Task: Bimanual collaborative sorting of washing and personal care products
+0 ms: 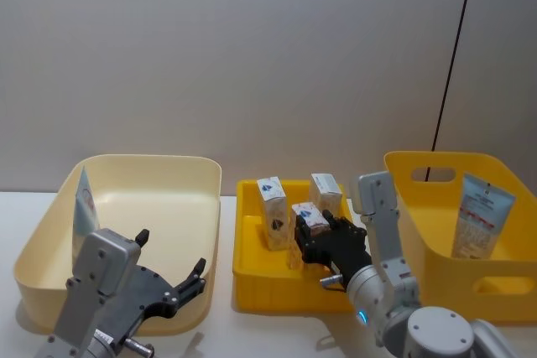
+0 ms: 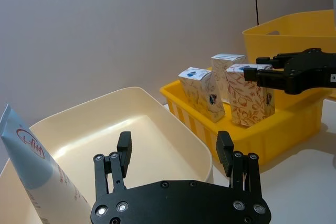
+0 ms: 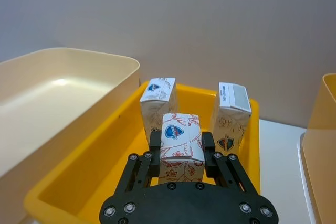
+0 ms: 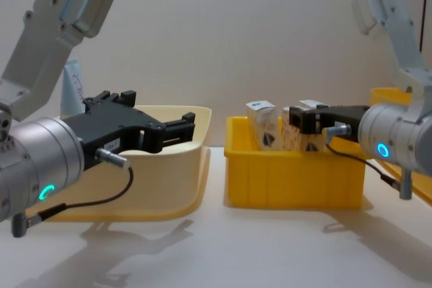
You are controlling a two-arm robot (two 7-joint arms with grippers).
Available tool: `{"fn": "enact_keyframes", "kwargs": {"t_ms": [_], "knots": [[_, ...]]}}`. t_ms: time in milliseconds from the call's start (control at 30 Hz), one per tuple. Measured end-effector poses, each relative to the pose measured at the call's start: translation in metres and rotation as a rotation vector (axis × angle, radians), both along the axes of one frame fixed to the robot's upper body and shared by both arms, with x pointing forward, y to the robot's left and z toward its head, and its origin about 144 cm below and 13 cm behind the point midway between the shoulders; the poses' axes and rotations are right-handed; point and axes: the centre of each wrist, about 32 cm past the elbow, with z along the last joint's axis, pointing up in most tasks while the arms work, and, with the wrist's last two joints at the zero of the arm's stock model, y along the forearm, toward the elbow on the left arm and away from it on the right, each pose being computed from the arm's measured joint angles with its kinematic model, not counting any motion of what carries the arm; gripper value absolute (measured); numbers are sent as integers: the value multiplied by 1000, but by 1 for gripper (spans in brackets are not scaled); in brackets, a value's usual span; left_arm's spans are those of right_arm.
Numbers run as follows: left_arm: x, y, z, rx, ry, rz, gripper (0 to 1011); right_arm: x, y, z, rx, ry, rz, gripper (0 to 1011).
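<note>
Head view: three small white cartons standing upright in the small yellow bin in the middle of the table. Right pincer reaching into that bin, clamped on the front carton, one finger on each side. Really clear from the right wrist view, carton wedged between the black fingers. Other two just behind it: left carton and right carton, neither touching the pincer.

Left pincer hovering at the near rim of the cream bin on the left, fingers spread wide apart, holding nothing. One light-blue-and-white tube leaning up against the far left wall of that cream bin, crimped end up. Same tube showing big in the left wrist view, red print on it.

Over on the right, big yellow bin with a handle cutout, another tube standing inside against the wall. Both tubes well apart from the pincers.
</note>
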Motion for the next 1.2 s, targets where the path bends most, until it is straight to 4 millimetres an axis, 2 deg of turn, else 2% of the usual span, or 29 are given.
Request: {"fn": "enact_keyframes", "kwargs": {"t_ms": [467, 700, 967, 1033, 1200], "knots": [[0, 0, 0, 0, 0, 0, 1003, 0, -9, 18, 31, -137, 62, 445], [0, 0, 0, 0, 0, 0, 1003, -2, -18, 35, 53, -243, 89, 446], [0, 0, 0, 0, 0, 0, 1003, -8, -36, 54, 74, -359, 86, 446], [0, 0, 0, 0, 0, 0, 1003, -13, -48, 61, 82, -406, 71, 445], [0, 0, 0, 0, 0, 0, 1003, -21, -62, 67, 87, -450, 45, 446]]}}
